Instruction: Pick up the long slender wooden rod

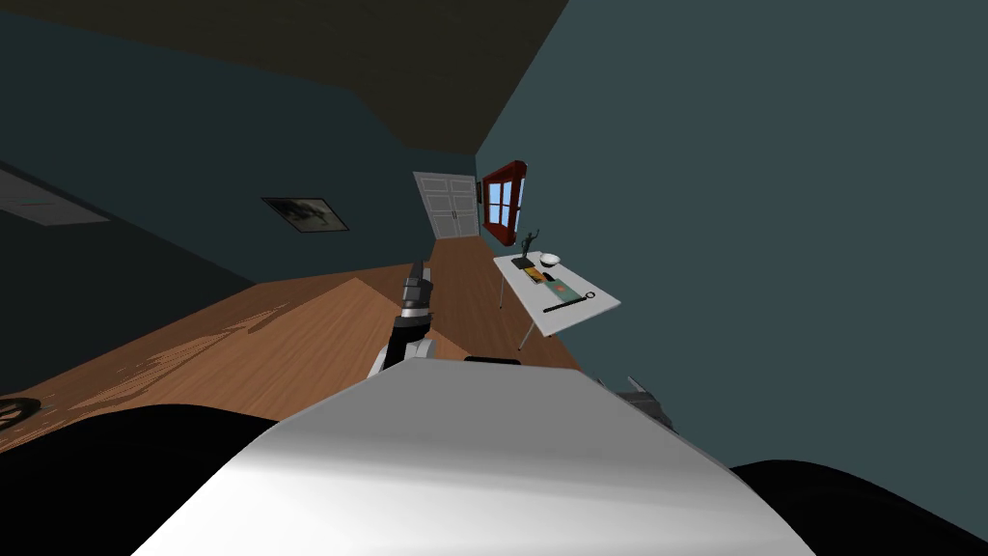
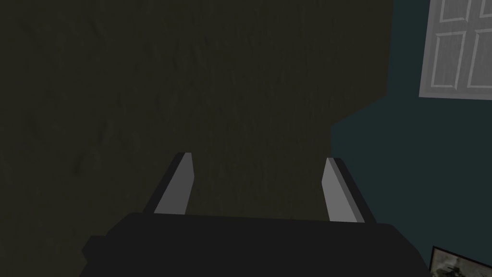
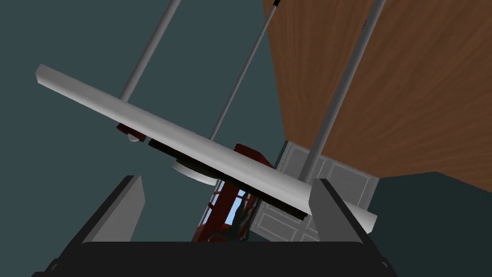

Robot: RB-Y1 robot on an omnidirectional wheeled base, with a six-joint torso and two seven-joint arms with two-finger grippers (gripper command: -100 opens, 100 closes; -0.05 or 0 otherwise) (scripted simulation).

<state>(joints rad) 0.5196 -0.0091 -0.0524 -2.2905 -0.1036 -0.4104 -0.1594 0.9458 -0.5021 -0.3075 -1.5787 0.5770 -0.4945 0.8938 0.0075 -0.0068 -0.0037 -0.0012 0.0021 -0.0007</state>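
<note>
The rod [image 1: 567, 305] is a long, thin, dark stick with a separate small ring near one end. It lies flat near the front edge of a white table [image 1: 579, 319] against the right wall, some way ahead of me. My right gripper [image 1: 637, 386] is low beside my chest, well short of the table. In the right wrist view this gripper [image 3: 228, 182] is open and holds nothing, and it looks edge-on at the white table [image 3: 158, 122] and its thin legs. My left gripper [image 1: 417, 272] is raised ahead of my chest, and its wrist view shows this gripper [image 2: 259, 161] open and empty.
Behind the rod on the table are a teal book [image 1: 564, 289], a small yellow item [image 1: 534, 275], a white bowl [image 1: 550, 259] and a dark figurine [image 1: 527, 249]. A red-framed window [image 1: 504, 201] and white double doors [image 1: 448, 205] lie beyond. Wooden floor [image 1: 318, 328] stretches ahead.
</note>
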